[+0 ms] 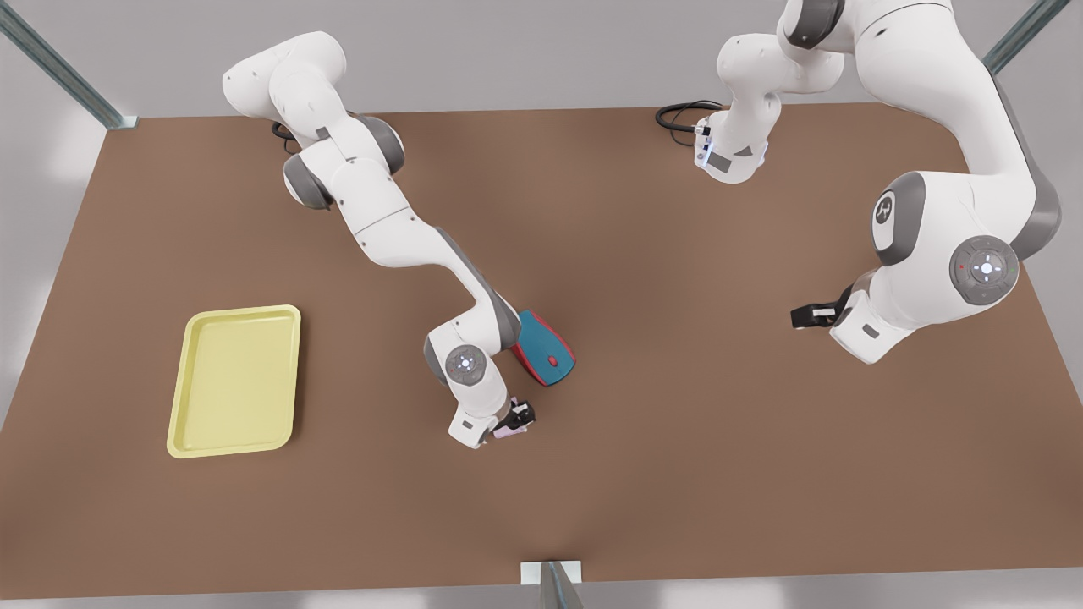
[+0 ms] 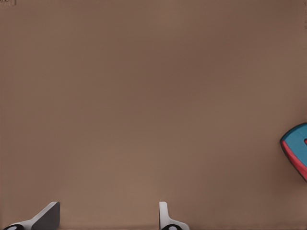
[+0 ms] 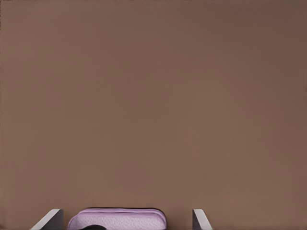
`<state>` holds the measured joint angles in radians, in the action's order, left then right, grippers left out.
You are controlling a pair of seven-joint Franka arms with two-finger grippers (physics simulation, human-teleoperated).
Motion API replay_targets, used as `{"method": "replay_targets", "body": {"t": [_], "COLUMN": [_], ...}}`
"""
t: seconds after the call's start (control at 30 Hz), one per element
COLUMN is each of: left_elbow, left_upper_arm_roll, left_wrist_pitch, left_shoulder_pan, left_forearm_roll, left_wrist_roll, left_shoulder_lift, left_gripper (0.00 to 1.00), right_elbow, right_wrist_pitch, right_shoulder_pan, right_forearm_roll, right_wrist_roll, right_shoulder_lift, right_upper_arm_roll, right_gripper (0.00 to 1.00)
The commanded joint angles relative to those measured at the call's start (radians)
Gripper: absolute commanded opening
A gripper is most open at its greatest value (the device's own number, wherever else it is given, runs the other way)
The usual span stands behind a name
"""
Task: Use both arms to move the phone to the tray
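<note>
The pale lilac phone (image 1: 510, 432) lies flat on the brown table, just in front of the mouse, near the middle of the front view. My right gripper (image 1: 518, 416) is down over it. In the right wrist view the phone (image 3: 117, 219) lies between the two fingers (image 3: 53, 216), with a small gap on each side, so this gripper (image 3: 125, 212) is open around it. My left gripper (image 1: 804, 317) waits at the front view's right, open (image 2: 106, 211) and holding nothing. The pale yellow tray (image 1: 237, 381) sits empty at the front view's left.
A teal-and-red computer mouse (image 1: 546, 348) lies right behind the phone, against the right arm's forearm; its edge (image 2: 297, 148) also appears in the left wrist view. A black cable (image 1: 677, 114) coils at the table's far edge. Bare table (image 1: 677, 440) stretches between the arms.
</note>
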<state>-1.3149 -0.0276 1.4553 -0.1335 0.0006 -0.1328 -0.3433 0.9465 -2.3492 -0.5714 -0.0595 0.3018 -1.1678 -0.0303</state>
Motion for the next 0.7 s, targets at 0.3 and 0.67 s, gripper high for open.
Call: {"method": "replay_targets", "body": {"t": [0.3, 0.67], "left_elbow": [0.002, 0.002], "left_upper_arm_roll": [0.000, 0.000], "left_wrist_pitch": [-0.001, -0.001], "left_shoulder_pan": [-0.006, -0.008], "left_forearm_roll": [0.001, 0.006], "left_wrist_roll": [0.105, 0.105], "left_shoulder_lift": [0.001, 0.001], "left_gripper": [1.00, 1.00], "right_elbow": [0.089, 0.104], "right_wrist_pitch": [-0.005, 0.024], "right_shoulder_pan": [-0.008, -0.008], "right_forearm_roll": [-0.051, -0.048], "right_wrist_roll": [0.143, 0.253], "right_shoulder_lift": [0.069, 0.068], "right_upper_arm_roll": [0.003, 0.000], "right_gripper": [1.00, 1.00]}}
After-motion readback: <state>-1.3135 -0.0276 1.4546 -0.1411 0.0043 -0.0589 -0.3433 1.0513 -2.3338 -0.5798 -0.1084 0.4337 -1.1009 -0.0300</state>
